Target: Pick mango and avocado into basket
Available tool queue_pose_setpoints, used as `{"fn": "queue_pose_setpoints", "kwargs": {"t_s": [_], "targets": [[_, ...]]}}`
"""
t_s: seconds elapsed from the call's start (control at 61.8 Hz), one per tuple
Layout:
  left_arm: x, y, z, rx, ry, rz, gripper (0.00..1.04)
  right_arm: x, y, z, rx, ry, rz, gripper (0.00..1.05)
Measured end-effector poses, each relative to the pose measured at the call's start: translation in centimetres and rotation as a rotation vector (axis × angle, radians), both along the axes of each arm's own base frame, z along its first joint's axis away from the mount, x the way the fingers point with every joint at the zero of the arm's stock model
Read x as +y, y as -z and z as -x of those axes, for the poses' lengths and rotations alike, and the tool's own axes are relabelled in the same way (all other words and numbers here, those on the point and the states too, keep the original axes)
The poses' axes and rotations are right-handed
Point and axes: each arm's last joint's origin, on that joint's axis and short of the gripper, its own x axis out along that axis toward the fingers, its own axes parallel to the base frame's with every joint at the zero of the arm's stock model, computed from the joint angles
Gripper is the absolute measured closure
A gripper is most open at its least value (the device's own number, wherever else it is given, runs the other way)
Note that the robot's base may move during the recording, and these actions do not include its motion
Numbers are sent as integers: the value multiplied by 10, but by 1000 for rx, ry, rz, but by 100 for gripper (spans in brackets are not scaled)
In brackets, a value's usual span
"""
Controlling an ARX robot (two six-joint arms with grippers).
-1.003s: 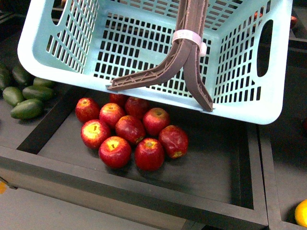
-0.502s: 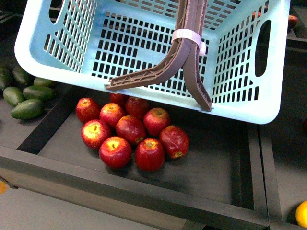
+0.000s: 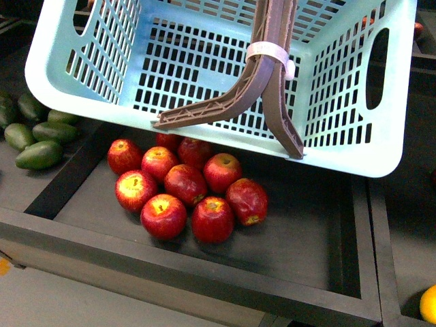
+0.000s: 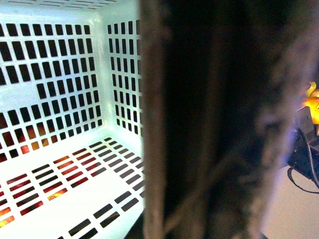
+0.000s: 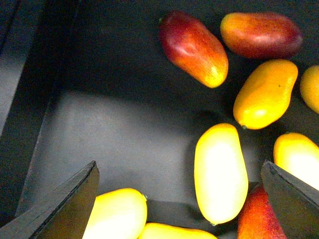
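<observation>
The pale teal basket (image 3: 204, 75) hangs tilted above a tray of apples in the front view. Its brown handle (image 3: 272, 68) runs up out of frame. My left gripper is shut on that handle, which fills the left wrist view as a dark blur (image 4: 214, 124) beside the basket's slotted inside (image 4: 60, 99). Several dark-green avocados lie at the far left, the nearest avocado (image 3: 39, 155) on the neighbouring shelf. My right gripper (image 5: 178, 169) is open just above a bright-yellow mango (image 5: 220, 172), which lies between its fingers, untouched.
Several red apples (image 3: 184, 187) sit in a dark tray (image 3: 293, 272) under the basket. Red-blushed mangoes (image 5: 194, 47) and an orange-yellow one (image 5: 265, 94) lie beyond the yellow mango, with more yellow fruit (image 5: 117, 211) close by. The tray wall (image 5: 30, 124) is to one side.
The basket swayed slightly left and has swung back to the right. The apples and avocados have not moved.
</observation>
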Motion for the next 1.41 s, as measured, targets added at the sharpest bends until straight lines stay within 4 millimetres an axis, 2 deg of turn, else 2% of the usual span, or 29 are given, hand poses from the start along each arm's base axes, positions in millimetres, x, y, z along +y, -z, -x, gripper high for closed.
{"fn": "queue_pose_setpoints", "kwargs": {"t_s": [0.421,0.728,1.052,1.197,1.408], "targets": [[0,0,0,0,0,0,100,12,55,24,133,5,-52,7],[0,0,0,0,0,0,100,20,86,36,199,-19,-65,7],[0,0,0,0,0,1,100,27,100,22,189,-32,-95,7],[0,0,0,0,0,0,100,35,109,25,231,-31,-139,7],[0,0,0,0,0,0,100,34,112,22,240,-18,-154,7]]}}
